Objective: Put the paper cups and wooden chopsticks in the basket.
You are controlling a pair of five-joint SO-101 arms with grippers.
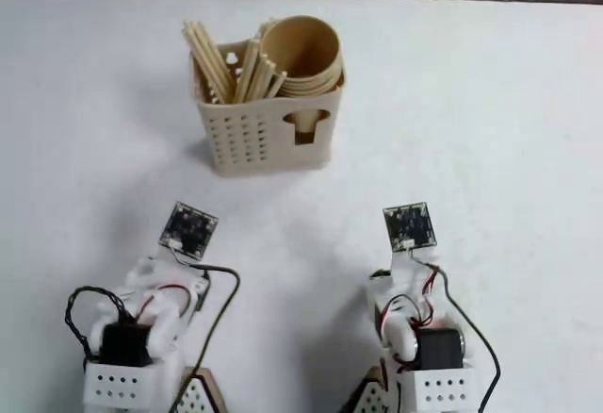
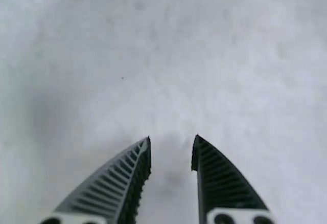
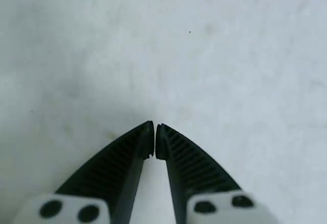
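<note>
Starting nearest: we are seeing the left gripper hanging just over bare table, its jaws spread a little and holding nothing. The right gripper is also hanging over bare tabletop, jaws pressed nearly together with a thin slit between the tips, nothing pinched.

In the high view both arms are sitting folded at the near edge, well apart from the basket.

The basket is standing upright farther out. The paper cups are sitting nested in one stack in its right-hand half. The wooden chopsticks are leaning in a bundle in the left-hand half, ends poking above the rim.

We are judging the task as done or nearly so. Every cup and chopstick we are seeing is lying inside the basket, and neither gripper is carrying anything.
</note>
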